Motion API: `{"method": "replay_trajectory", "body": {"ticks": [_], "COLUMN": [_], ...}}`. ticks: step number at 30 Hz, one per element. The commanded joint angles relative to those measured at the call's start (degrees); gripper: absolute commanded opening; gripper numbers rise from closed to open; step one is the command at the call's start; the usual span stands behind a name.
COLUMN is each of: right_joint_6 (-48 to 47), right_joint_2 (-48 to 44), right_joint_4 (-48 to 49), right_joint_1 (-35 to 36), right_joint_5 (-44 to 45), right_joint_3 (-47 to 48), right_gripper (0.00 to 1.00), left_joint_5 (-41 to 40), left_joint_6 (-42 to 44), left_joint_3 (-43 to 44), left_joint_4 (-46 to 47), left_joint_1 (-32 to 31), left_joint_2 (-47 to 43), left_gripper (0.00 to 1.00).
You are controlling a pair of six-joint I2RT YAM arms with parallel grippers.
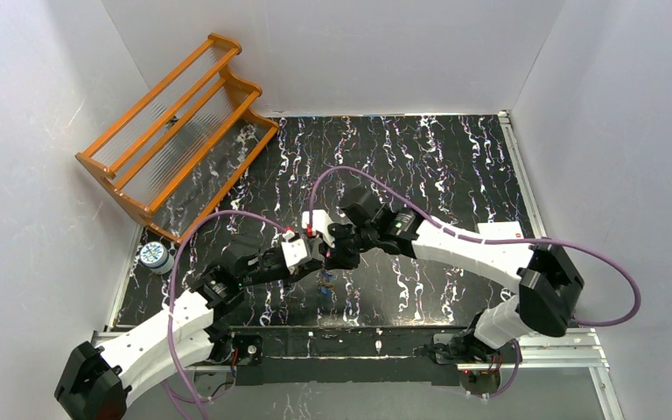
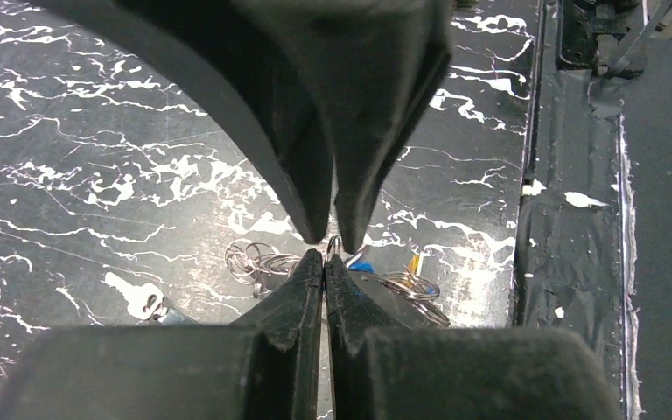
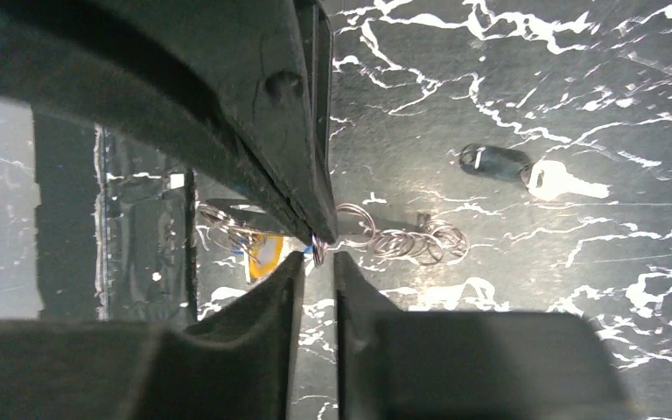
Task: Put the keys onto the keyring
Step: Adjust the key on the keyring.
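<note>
My left gripper [image 2: 325,260] [image 1: 317,260] is shut on a small metal keyring [image 2: 333,246] that sticks out past its tips above the table. My right gripper [image 3: 318,260] [image 1: 327,256] faces it tip to tip, its fingers slightly open on either side of that keyring [image 3: 318,253]. A chain of metal split rings [image 3: 411,241] lies on the table below. Blue [image 2: 360,260] and yellow [image 3: 265,254] key heads show under the fingers. A white key [image 2: 140,300] [image 3: 562,182] lies apart, joined to a black tag [image 3: 490,161].
An orange wooden rack [image 1: 175,131] leans at the back left. A small round tin [image 1: 153,255] sits at the table's left edge, and a white card [image 1: 500,231] at the right. The metal rail of the near edge [image 2: 569,219] runs close by.
</note>
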Motion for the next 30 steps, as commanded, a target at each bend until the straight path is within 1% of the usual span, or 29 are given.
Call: {"method": "replay_trajectory", "body": {"ticks": [1,2,4,6,10,16,18,21,23,25,30], "right_joint_6": [3.77,4.79,6.41,7.52,8.11,12.62,13.82,15.03,15.39,15.38,14.96], "right_joint_2": [-6.22,-7.43,-9.72,-11.91,-15.2,-15.59,-15.31,-14.61,-14.06,-13.64,-13.52], "right_joint_4": [12.31,14.18,17.75,20.58,25.24,32.32,34.33,36.51,36.72,36.57,36.46], "right_joint_1": [-0.56,-1.02,-2.29,-3.66,-4.9,-5.53,-5.65,-5.74,-5.82,-5.83,-6.27], "right_joint_5": [2.52,2.45,1.49,0.11,-4.87,-11.96,-13.7,-15.27,-15.88,-15.77,-14.33], "right_joint_3": [-4.74,-6.22,-8.77,-10.9,-13.66,-15.32,-15.44,-15.5,-15.17,-15.03,-15.18], "right_gripper": [0.34,0.39,0.45,0.46,0.54,0.58,0.58,0.56,0.51,0.43,0.36], "left_joint_5": [-3.66,-4.54,-6.22,-8.05,-11.01,-10.56,-9.73,-8.43,-7.95,-7.62,-6.94], "left_joint_6": [-2.12,-3.34,-6.09,-9.16,-14.62,-19.45,-20.56,-21.68,-22.13,-22.28,-22.59], "left_joint_3": [-2.0,-2.86,-4.86,-7.05,-11.06,-14.59,-15.27,-15.59,-15.6,-15.52,-15.34], "left_joint_4": [1.29,2.77,6.51,10.84,19.91,32.31,35.7,38.35,39.41,39.82,40.06], "left_joint_1": [-0.11,-0.11,-0.11,-0.11,-0.11,-0.11,-0.09,-0.08,-0.12,-0.11,-0.12], "left_joint_2": [-3.82,-4.97,-7.28,-9.58,-13.19,-14.64,-14.1,-13.02,-12.6,-12.44,-12.31], "left_gripper": [0.0,0.0,0.0,0.0,0.0,0.0,0.0,0.0,0.0,0.0,0.0]}}
